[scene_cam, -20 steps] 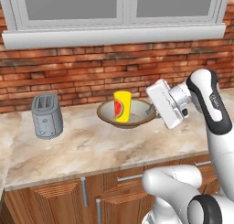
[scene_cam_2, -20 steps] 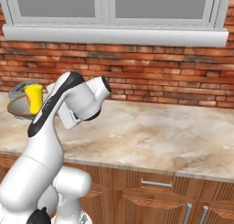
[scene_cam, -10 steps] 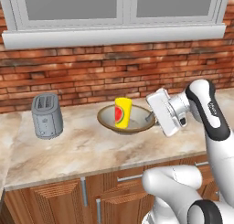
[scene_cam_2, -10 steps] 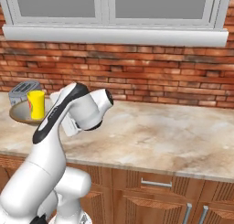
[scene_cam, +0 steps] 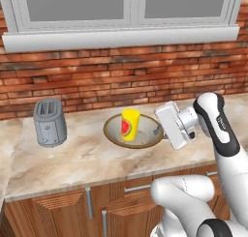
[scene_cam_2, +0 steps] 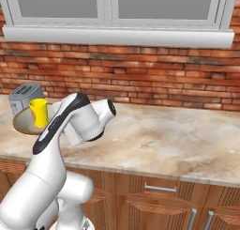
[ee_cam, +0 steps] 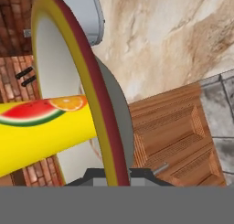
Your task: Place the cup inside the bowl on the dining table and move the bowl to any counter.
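Observation:
The yellow cup [scene_cam: 130, 125] with its watermelon mark stands upright in the wide tan bowl [scene_cam: 145, 139], low over the marble counter [scene_cam: 72, 158] under the window. My gripper [scene_cam: 162, 132] is at the bowl's right side, shut on its brown rim. In the hand view the rim [ee_cam: 109, 127] runs down between my fingertips, with the cup [ee_cam: 36, 131] lying across the left. The right base view has the cup [scene_cam_2: 38, 112] and bowl [scene_cam_2: 21, 123] at far left, behind my arm. I cannot tell whether the bowl touches the counter.
A grey toaster [scene_cam: 49, 122] stands on the counter left of the bowl, also seen as the toaster [scene_cam_2: 26, 94]. A red brick wall and window sill back the counter. Brown cabinets with silver handles [scene_cam_2: 161, 189] sit below. The counter [scene_cam_2: 164, 135] runs on to the right.
My hand has come down and slightly nearer, lowering the bowl with the cup toward the counter. The grip has not changed and the toaster has stayed put.

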### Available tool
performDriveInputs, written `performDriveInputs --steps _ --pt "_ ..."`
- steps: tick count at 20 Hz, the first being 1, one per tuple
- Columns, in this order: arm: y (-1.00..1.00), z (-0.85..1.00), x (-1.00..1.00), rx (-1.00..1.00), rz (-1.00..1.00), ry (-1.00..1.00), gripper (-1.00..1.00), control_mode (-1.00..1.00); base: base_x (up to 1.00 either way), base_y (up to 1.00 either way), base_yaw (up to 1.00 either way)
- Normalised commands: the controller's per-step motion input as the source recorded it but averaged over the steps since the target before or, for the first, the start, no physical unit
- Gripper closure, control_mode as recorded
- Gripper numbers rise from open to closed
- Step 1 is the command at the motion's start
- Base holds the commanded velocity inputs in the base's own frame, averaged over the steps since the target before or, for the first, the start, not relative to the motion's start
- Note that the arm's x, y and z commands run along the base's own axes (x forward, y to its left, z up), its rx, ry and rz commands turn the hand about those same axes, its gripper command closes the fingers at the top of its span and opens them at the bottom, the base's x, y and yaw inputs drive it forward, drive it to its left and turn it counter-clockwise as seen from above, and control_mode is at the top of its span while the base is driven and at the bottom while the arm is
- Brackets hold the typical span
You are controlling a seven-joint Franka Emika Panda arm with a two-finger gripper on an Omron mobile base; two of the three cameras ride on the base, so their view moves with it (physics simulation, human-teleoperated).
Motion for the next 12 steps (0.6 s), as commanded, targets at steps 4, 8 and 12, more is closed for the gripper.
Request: performDriveInputs --steps 4,8,12 --pt "-0.02 -0.17 0.18 -0.08 0.0 0.0 1.0 -1.0 0.0 0.0 0.0" --pt "-0.02 -0.03 0.09 -0.06 0.0 0.0 1.0 -1.0 0.0 0.0 0.0" --pt "-0.05 -0.04 0.11 -0.04 0.0 0.0 1.0 -1.0 0.0 0.0 0.0"
